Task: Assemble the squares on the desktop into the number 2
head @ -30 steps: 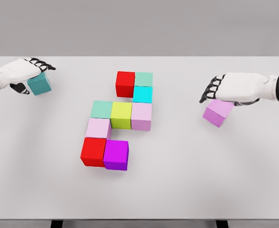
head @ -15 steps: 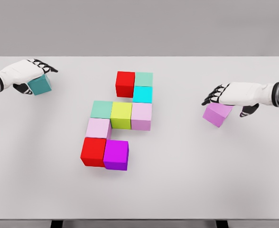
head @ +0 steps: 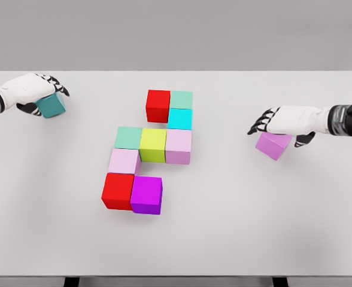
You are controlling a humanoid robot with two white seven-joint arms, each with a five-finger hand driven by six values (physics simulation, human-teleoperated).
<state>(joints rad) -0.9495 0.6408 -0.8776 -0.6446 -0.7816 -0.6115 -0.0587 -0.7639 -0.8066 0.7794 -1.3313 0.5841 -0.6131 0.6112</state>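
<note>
risk sits with both grasps: the left hand point(head: 29, 92) clutches the teal cube point(head: 50, 104) at upper left, the right hand point(head: 284, 122) is still open over the violet cube point(head: 273, 144) at right; loose holds could drop either short of the centre cluster point(head: 152, 149) on the surface point(head: 254, 227).

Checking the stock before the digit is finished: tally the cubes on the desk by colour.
Red: 2
Mint green: 2
Cyan: 1
Yellow-green: 1
Pale pink-lilac: 2
Magenta: 1
Teal: 1
Orchid purple: 1
Total: 11
</note>
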